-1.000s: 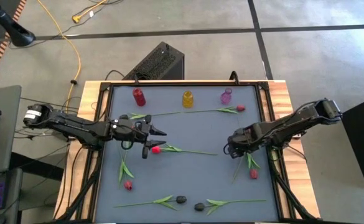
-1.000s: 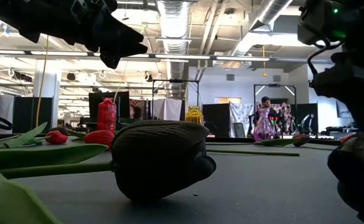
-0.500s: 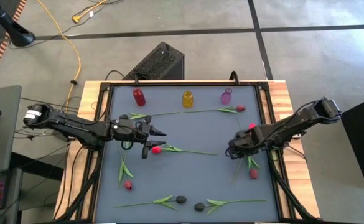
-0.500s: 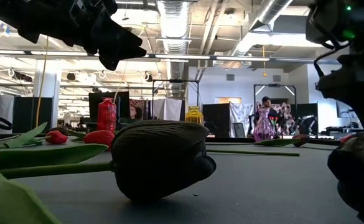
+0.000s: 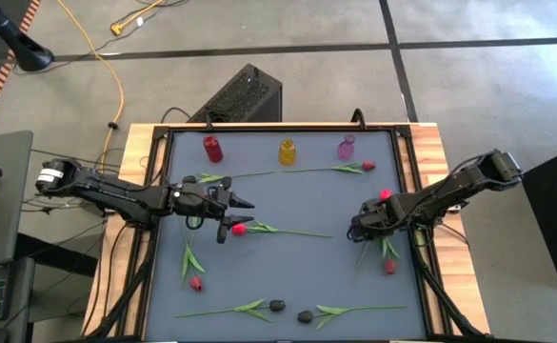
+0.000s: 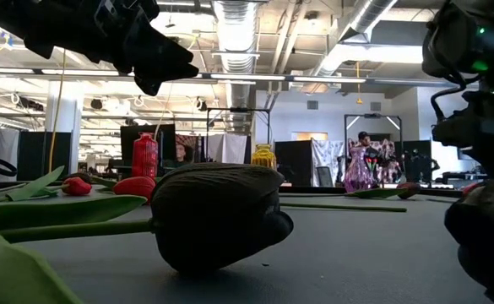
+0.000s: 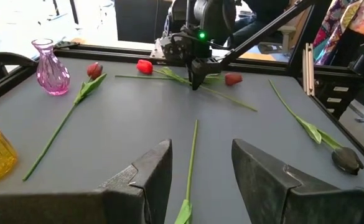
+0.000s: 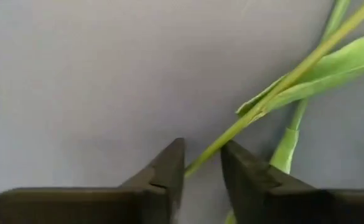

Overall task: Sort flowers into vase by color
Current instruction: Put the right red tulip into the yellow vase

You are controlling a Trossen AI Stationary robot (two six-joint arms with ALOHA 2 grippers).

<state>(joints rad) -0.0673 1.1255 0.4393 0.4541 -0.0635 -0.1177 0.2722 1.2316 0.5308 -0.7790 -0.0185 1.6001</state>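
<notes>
My right gripper (image 5: 358,230) is low over the mat by the table's right side and open by a narrow gap. Its fingers (image 8: 172,163) stand on either side of a red tulip's green stem (image 8: 266,99), which lies flat; that tulip's head (image 5: 385,195) shows beside the arm. A second red tulip (image 5: 389,267) lies just nearer. My left gripper (image 5: 237,215) is open and hovers above another red tulip (image 5: 239,229), whose stem (image 7: 191,155) runs toward the right. Red (image 5: 212,149), yellow (image 5: 287,151) and purple (image 5: 346,147) vases stand along the far edge.
One more red tulip (image 5: 367,166) lies below the vases with its stem pointing left, and another (image 5: 195,283) lies near the left edge. Two dark-headed tulips (image 5: 277,306) (image 5: 305,316) lie along the near edge. The mat's middle (image 5: 297,267) is bare except for the stem of the tulip under my left gripper.
My right arm has shifted slightly toward the table's right edge, uncovering the red tulip head beside it. My left arm has stayed still, and no flower has visibly moved.
</notes>
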